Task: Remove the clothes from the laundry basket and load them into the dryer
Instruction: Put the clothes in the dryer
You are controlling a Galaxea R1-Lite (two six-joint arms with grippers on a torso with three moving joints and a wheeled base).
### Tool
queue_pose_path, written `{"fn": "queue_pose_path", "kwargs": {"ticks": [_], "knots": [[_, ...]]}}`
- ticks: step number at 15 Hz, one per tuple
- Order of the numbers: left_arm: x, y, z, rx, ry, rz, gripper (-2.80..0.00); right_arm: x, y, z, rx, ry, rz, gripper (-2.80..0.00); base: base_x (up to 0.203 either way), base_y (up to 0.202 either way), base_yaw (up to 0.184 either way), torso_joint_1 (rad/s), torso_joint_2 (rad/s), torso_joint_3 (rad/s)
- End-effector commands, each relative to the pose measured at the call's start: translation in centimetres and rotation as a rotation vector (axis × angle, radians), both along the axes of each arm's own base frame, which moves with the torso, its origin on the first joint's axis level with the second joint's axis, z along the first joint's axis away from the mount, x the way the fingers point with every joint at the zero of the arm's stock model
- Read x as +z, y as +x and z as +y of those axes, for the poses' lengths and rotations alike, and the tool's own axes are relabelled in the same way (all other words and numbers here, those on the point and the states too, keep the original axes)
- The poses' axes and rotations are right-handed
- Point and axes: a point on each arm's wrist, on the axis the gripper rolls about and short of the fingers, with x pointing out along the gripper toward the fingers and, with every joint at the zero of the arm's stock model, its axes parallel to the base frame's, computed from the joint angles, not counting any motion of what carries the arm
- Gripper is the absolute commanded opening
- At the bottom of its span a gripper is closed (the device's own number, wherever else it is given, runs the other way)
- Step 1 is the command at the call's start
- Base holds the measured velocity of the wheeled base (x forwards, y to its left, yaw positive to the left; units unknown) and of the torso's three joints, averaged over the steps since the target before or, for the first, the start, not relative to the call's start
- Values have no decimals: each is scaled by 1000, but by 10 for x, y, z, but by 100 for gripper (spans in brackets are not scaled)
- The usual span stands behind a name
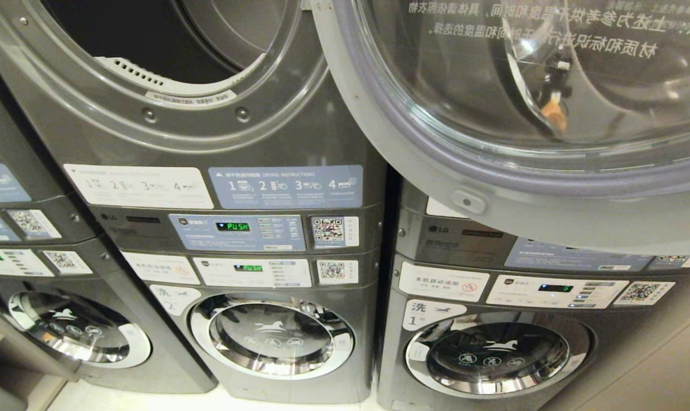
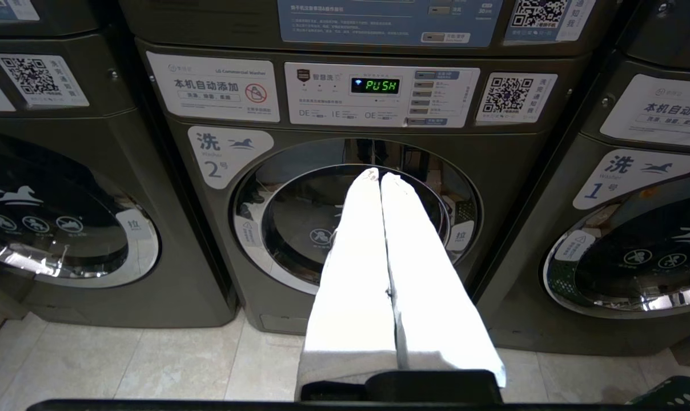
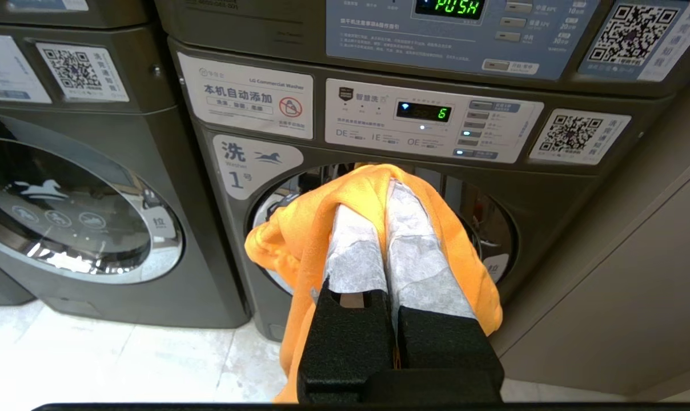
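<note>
Right now the right gripper [image 3: 382, 191] has its white-wrapped fingers [image 3: 356, 245] pinched tight on a bright orange cloth garment [image 3: 299, 240], which drapes over both fingers and hangs loose in front of the grey front-loading washer marked 1 [image 3: 550, 188]. The left gripper [image 2: 379, 177] is closed on nothing, its white fingers pressed together and pointing at the round glass door of the washer marked 2 [image 2: 299, 228]. In the head view the grey upper dryer's dark round opening [image 1: 151, 40] stands uncovered at upper left, and its large clear plastic door [image 1: 522, 103] is swung out to the right, filling the upper right of that view. The main risk, as I judge it, is the trailing fabric: a loose fold could catch on the dryer's rim or on the swung door during the lift, or be left hanging over the lip and slide back out on release. With so much cloth hanging free, the grip may also hold only an edge. Neither arm shows in the head view, so how near the garment is to the opening cannot be judged. Only a green meshed corner, perhaps the laundry basket [image 2: 679, 394], shows in the left wrist view; its contents are hidden.
</note>
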Motion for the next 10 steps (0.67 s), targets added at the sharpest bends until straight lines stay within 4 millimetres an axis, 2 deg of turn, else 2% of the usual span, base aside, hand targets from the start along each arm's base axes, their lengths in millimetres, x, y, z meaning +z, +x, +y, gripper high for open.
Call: {"fn": "queue_pose_path", "kwargs": {"ticks": [1, 8, 10], "knots": [[0, 0, 0, 0, 0, 2, -280, 0, 0, 0, -1, 4, -1, -280, 0, 0, 0, 90, -149, -71], [0, 0, 0, 0, 0, 2, -280, 0, 0, 0, -17, 66, -2, -280, 0, 0, 0, 67, -127, -66], [0, 0, 0, 2, 3, 2, -280, 0, 0, 0, -11, 23, -2, -280, 4, -11, 103, 75, -152, -74]]}}
